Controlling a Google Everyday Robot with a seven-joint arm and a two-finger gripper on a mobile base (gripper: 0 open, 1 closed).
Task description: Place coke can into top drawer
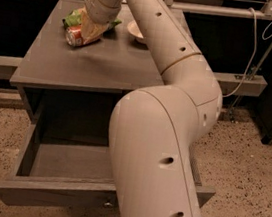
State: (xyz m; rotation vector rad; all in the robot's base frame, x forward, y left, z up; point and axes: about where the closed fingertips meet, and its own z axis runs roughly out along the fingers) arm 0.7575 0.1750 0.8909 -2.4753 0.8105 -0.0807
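Note:
The coke can (74, 35) lies on its side at the back left of the grey cabinet top (96, 64), red with a silver end. My gripper (90, 31) is down on the can's right side, touching or very close to it. A green chip bag (74, 17) lies just behind the can. The top drawer (63, 161) is pulled open below the cabinet top; its inside looks bare, and its small knob (108, 205) shows on the front. My arm crosses the right part of the drawer and hides it.
A small pale bowl (136, 30) stands on the cabinet top to the right of the gripper. A railing and dark panels run behind the cabinet. A cable (252, 56) hangs at the right. The floor is speckled.

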